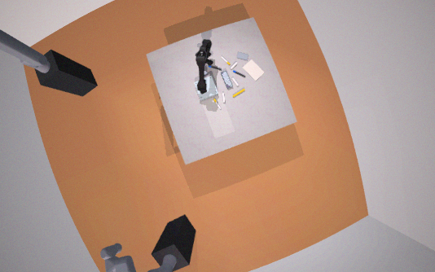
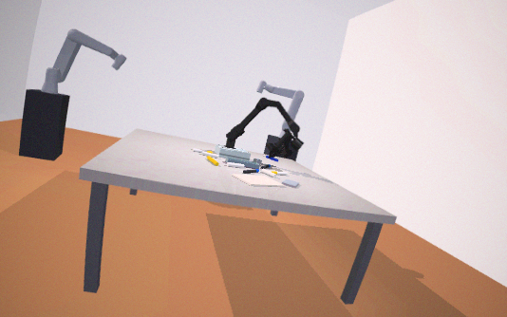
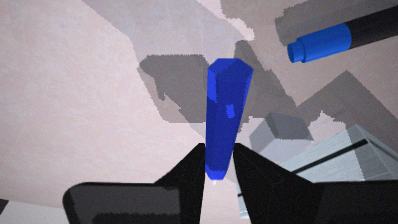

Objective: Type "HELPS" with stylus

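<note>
The blue faceted stylus [image 3: 227,110] [image 2: 272,158] is between the two black fingers of my gripper [image 3: 218,149]. The gripper is shut on its narrow lower part, and the wider end points up the wrist view, tilted slightly right. The keyboard [image 1: 226,79] [image 2: 242,162] lies on the table beside the arm's base, a short way from the gripper. Its edge shows at the lower right of the wrist view. Whether the stylus touches the table is not clear.
A black marker with a blue cap [image 3: 325,42] lies right of the stylus. Around the keyboard lie another dark marker [image 1: 241,74], a yellow marker [image 1: 239,93], several white pens, a cream pad [image 1: 253,70] and a grey-blue block [image 1: 243,56]. The pale base plate [image 1: 211,90] is beside the keyboard.
</note>
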{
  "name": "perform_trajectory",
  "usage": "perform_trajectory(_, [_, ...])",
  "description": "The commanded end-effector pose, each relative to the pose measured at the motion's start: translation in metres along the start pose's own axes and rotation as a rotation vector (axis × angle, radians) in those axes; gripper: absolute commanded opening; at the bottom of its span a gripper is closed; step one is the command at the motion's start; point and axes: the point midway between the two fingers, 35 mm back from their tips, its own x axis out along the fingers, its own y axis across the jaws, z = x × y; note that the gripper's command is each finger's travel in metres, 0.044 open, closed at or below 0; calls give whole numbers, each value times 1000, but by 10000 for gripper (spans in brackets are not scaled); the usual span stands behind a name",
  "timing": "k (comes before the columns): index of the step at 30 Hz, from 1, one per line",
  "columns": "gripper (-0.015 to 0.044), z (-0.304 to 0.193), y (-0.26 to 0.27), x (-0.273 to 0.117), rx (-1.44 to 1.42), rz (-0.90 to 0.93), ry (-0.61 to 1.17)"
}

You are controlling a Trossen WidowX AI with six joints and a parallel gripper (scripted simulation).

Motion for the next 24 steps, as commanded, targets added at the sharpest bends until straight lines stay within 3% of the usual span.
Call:
perform_trajectory(1, [0, -3, 1, -9, -5, 2, -7])
perform_trajectory(24, [0, 26, -76, -37, -39, 320, -344])
